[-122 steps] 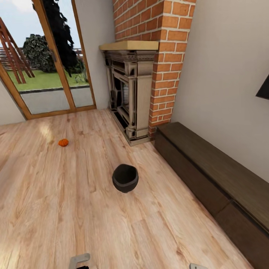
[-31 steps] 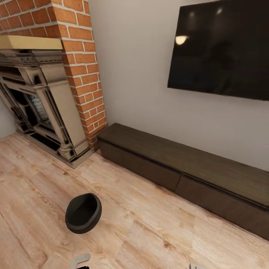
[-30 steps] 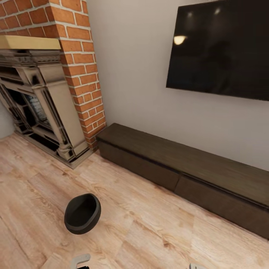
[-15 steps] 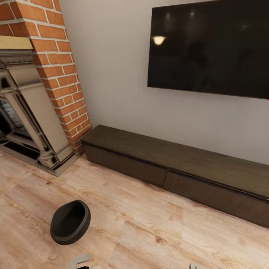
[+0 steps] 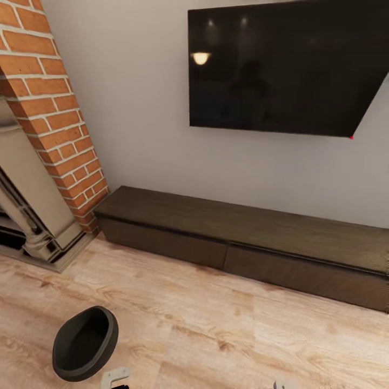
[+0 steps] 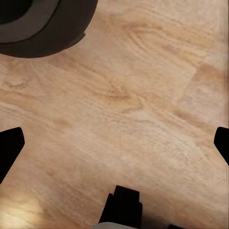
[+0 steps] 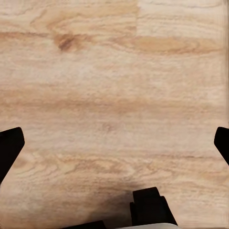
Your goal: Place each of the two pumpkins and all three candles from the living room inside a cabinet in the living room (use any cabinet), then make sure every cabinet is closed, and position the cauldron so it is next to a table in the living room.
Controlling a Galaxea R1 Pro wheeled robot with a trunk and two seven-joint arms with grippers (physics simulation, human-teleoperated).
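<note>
Below, one cauldron [image 5: 85,343] on floor, one shut cabinet [image 5: 243,243], both fingers [image 6: 10,148] spread wide, empty.

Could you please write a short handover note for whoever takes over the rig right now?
Left gripper: open, empty, over bare wood floor.
Right gripper: open, empty, also over floor.
Cauldron: on the floor at the head view's lower left, just ahead of the left arm; no table beside it here.
Cabinet: the long low dark unit against the wall under the TV, both visible fronts closed, nothing on top.
Done: nothing evident; the cabinet's inside is hidden.
Left: find and fetch two pumpkins and three candles, put them in the cabinet, close it, and set the cauldron next to a table.
</note>
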